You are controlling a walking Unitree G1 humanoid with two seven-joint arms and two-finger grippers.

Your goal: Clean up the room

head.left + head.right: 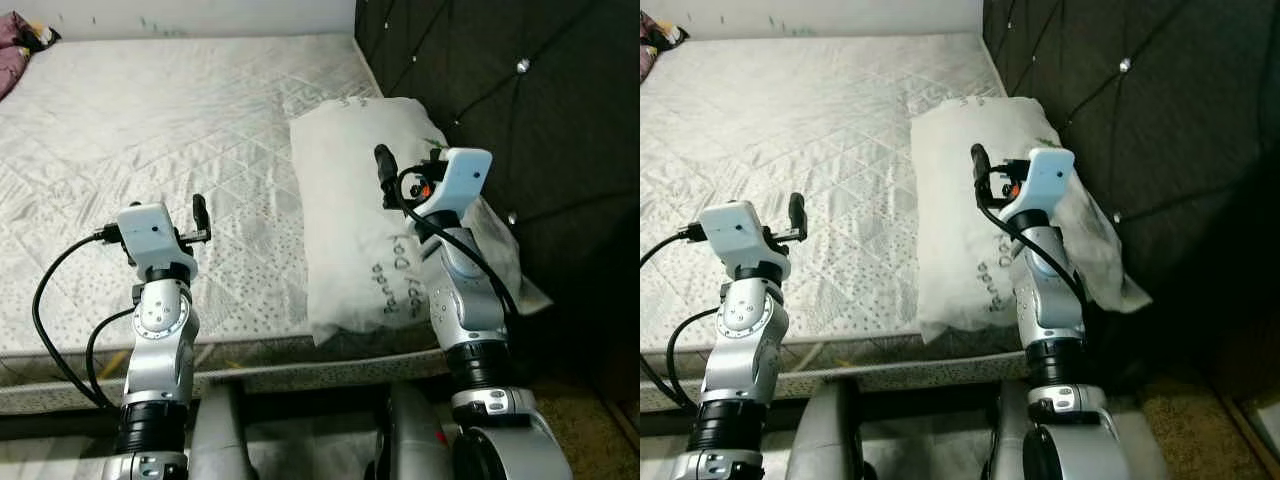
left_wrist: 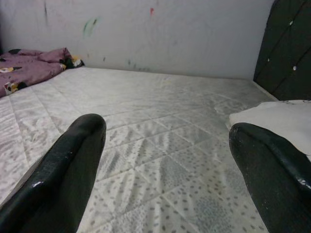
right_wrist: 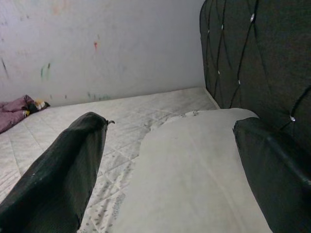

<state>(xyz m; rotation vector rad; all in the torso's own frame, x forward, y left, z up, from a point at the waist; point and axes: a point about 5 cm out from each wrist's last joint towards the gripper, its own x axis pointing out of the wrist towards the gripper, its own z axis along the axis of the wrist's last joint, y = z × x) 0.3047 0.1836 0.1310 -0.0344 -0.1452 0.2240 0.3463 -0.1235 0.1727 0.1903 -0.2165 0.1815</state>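
I stood at the edge of the bed with both arms raised over the bare mattress [image 1: 150,130], its quilted white cover dotted with small grey specks. My right gripper [image 3: 170,170] hung above the white pillow [image 1: 360,220], its two black fingers [image 3: 58,170] spread wide with nothing between them, not touching the cloth. The pillow lay at the right side of the mattress, pressed against the dark padded headboard [image 1: 520,120] with its small shiny studs, one corner drooping past the mattress edge toward the floor. Some dark handwriting ran along the pillow's near side; I could not read it fully. My left gripper [image 2: 170,170] was out over the open middle of the mattress, well apart from the pillow, its fingers [image 2: 63,179] also wide and holding nothing. At the far left corner of the bed, against the pale wall [image 2: 170,34] marked with a few coloured smudges, a purple blanket [image 2: 29,70] lay bunched up. Black cables [image 1: 55,330] looped down from my left wrist past the bed's edge.
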